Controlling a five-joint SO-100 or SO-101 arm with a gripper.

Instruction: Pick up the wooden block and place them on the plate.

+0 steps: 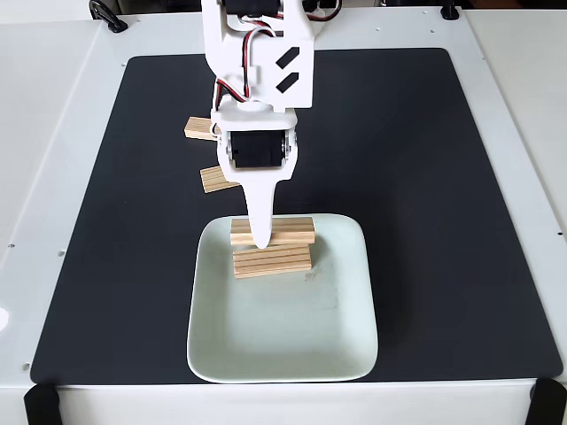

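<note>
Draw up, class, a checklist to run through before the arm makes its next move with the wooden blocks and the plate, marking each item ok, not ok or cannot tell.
1. Plate lies wholly on the black mat: ok.
2. Two blocks on the plate, upper block and lower block: ok.
3. All blocks on the plate: not ok; far block and near block lie on the mat.
4. Pincer free of the upper block: cannot tell.
5. Room left on the plate: ok.

Black mat on white table
</note>
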